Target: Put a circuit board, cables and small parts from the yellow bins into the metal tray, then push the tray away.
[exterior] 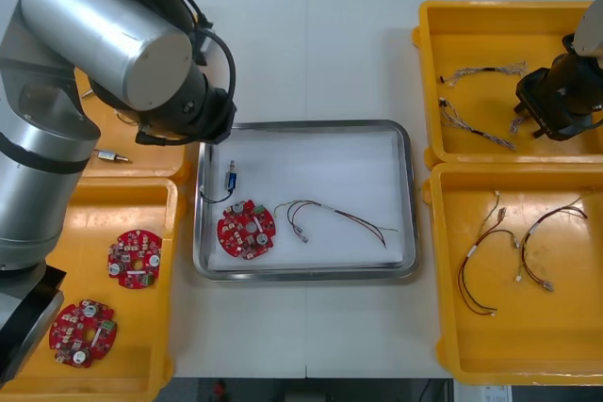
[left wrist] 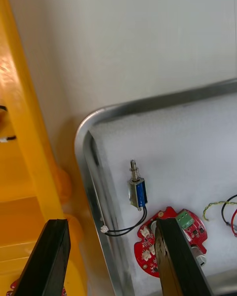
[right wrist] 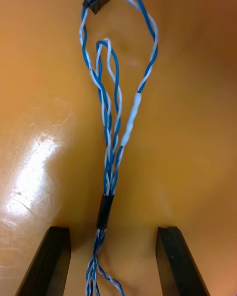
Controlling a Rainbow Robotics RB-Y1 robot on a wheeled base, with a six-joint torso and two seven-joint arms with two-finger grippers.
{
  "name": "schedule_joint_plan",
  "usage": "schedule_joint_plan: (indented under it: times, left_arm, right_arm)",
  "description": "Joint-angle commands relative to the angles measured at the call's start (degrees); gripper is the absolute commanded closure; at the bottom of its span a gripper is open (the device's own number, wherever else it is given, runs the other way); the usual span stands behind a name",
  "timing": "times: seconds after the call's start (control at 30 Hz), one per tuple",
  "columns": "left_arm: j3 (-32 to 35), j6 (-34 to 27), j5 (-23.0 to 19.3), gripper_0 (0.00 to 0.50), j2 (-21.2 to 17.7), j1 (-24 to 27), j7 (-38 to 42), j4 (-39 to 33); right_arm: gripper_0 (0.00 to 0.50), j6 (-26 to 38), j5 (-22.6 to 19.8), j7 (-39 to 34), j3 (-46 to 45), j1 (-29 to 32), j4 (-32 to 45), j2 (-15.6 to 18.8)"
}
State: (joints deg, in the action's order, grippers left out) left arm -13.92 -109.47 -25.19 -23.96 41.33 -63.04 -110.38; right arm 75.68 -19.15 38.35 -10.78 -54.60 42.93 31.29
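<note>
The left arm (exterior: 94,30) is silver, cylindrical, black-jointed, trailing black cables (exterior: 226,49); fingers (left wrist: 49,261) are flat black.

No text, label, brand or number can be read. Nothing legible on the circuit board (exterior: 246,229), the metal tray (exterior: 408,195) or the yellow bins (exterior: 426,21).
</note>
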Motion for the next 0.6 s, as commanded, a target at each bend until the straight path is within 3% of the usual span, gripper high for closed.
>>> schedule_joint_plan:
  times: [0.03,0.17,0.43,0.6]
  left_arm:
    - [5.0,-0.5,-0.3,0.0,-0.7,3.9,4.9,-0.6]
    - [7.2,-0.5,-0.1,0.0,-2.2,4.4,4.7,1.0]
    - [12.8,-0.5,2.3,0.0,-4.4,6.2,4.7,6.9]
    - [16.6,-0.5,5.8,0.0,-4.9,8.7,4.9,13.4]
  right_arm:
    - [0.371,0.3,0.9,-1.5,-1.2,-0.9,-0.7,-0.4]
    - [0.5,0.3,0.9,-1.5,-1.3,-0.9,-0.7,-0.4]
    - [0.5,0.4,1.2,-1.1,-2.5,-0.9,-0.1,-0.1]
    - [0.5,4.9,1.7,-0.8,-3.0,-0.9,4.3,1.1]
